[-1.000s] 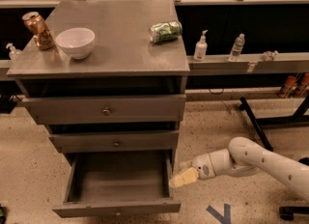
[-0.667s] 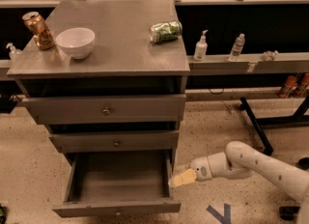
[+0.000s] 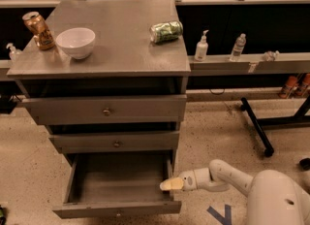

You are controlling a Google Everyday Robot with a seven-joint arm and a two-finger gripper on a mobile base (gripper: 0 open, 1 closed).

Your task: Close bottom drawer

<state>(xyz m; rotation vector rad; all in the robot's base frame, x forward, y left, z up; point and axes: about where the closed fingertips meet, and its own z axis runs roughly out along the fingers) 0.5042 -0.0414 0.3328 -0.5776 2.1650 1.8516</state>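
The grey cabinet (image 3: 101, 56) has three drawers. The bottom drawer (image 3: 116, 208) is pulled far out, its slim grey front panel near the lower edge of the view and its inside empty. The middle drawer (image 3: 115, 142) and top drawer (image 3: 104, 109) stand slightly out. My gripper (image 3: 167, 184) reaches in from the lower right on a white arm. Its yellowish tip is at the right side wall of the bottom drawer, just behind the front panel.
On the cabinet top are a white bowl (image 3: 75, 42), a brown can (image 3: 38, 30) standing upright and a green can (image 3: 165, 31) lying on its side. Bottles (image 3: 201, 47) stand on a ledge at the right. A black frame leg (image 3: 256, 127) lies on the floor at right.
My arm has moved left and the gripper tip has come closer to the drawer's right side. The drawer itself has not visibly moved.
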